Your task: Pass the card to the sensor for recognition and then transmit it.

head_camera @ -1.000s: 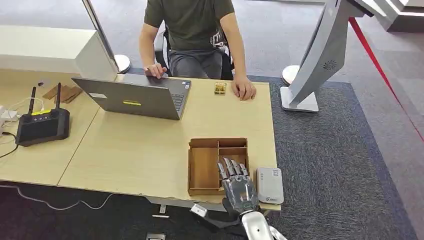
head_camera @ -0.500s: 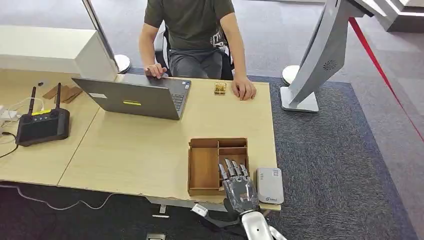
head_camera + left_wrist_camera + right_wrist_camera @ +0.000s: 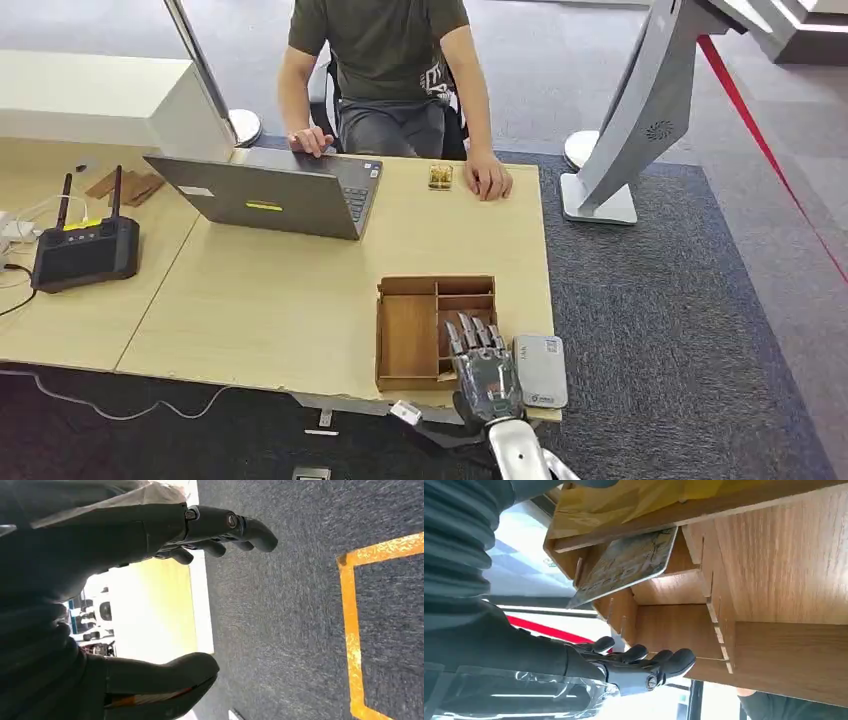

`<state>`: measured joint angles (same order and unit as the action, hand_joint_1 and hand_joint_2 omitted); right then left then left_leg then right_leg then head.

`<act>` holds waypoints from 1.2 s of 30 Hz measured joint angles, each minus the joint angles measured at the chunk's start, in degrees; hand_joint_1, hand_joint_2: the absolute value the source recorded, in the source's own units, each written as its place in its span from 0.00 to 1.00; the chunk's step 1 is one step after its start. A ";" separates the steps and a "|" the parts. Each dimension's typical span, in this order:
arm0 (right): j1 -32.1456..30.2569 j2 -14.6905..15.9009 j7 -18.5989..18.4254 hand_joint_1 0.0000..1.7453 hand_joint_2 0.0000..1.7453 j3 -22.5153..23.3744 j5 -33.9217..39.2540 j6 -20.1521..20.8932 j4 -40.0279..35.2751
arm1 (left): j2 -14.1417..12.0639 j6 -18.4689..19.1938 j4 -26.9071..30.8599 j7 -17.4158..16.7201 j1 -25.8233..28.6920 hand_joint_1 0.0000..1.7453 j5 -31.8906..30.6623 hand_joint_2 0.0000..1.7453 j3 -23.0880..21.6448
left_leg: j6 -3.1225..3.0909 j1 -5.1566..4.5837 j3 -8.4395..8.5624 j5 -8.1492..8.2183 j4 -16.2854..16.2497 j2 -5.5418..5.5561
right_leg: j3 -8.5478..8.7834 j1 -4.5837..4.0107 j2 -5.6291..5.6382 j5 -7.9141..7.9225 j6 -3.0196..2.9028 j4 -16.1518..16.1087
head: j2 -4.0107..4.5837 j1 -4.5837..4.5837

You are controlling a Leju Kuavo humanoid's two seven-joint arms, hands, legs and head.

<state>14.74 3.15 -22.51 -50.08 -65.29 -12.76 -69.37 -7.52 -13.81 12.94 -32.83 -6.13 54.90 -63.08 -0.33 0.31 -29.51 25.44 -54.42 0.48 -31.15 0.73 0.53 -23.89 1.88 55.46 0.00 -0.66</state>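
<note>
While poised, fingers spread and holding nothing, over the slotted wooden tray (image 3: 408,335): right hand (image 3: 482,368). Propped in a small compartment, not yet grasped: thin printed card (image 3: 626,565). Just beside, unused: smooth grey rounded sensor (image 3: 540,369). Recognition and handover outstanding. Hanging over carpet, likewise spread: left hand (image 3: 150,595).

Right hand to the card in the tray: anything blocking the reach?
Nothing visible. The right hand hovers open over the wooden tray, and the card leans tilted in a small compartment with nothing on it. The tray's dividers flank it, so the space for the fingers looks tight.
</note>
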 joint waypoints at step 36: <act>-0.01 0.13 0.46 1.00 1.00 1.01 0.74 -0.92 -0.79 | 0.00 -0.28 0.00 -0.13 0.03 0.00 0.22 1.00 0.72 | 0.00 0.00 0.00 0.00 0.00 0.00 | 0.00 0.00 0.00 0.00 0.00 0.00 | 0.00 0.00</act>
<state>14.72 3.28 -22.05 -49.07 -64.54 -13.68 -70.16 -7.52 -14.10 12.94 -32.96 -6.10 55.12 -62.36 -0.33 0.31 -29.51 25.44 -54.42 0.48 -31.15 0.73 0.53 -23.89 1.88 55.46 0.00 -0.66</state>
